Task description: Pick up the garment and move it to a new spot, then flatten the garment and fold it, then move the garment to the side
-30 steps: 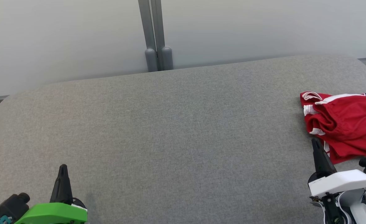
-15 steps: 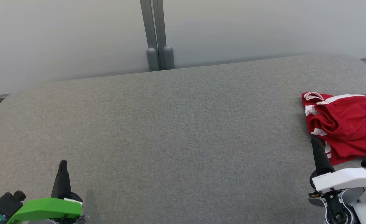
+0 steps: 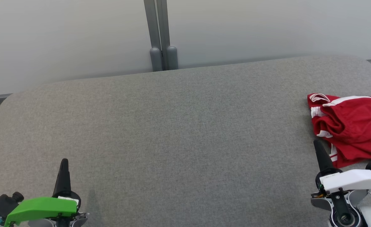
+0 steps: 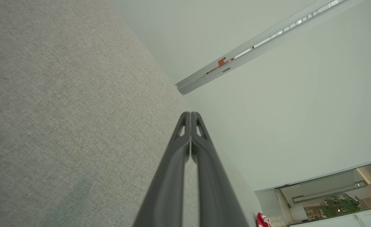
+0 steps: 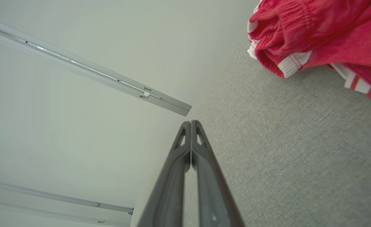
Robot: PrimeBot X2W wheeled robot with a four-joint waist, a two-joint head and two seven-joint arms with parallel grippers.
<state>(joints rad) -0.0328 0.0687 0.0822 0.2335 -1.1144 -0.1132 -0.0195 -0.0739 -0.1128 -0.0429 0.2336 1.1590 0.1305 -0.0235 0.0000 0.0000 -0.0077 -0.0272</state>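
Both pairs are pressed together and hold nothing: our left fingers [image 3: 62, 176] hover over bare grey tabletop [image 3: 185, 126], and our right fingers [image 3: 321, 156] sit just beside the crumpled red shorts [image 3: 352, 126] at its right edge.

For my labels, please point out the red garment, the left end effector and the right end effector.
red garment [image 3: 356, 126], head view, crumpled middle.
left end effector [image 3: 64, 164], head view, shut fingertips.
right end effector [image 3: 318, 146], head view, shut fingertips.
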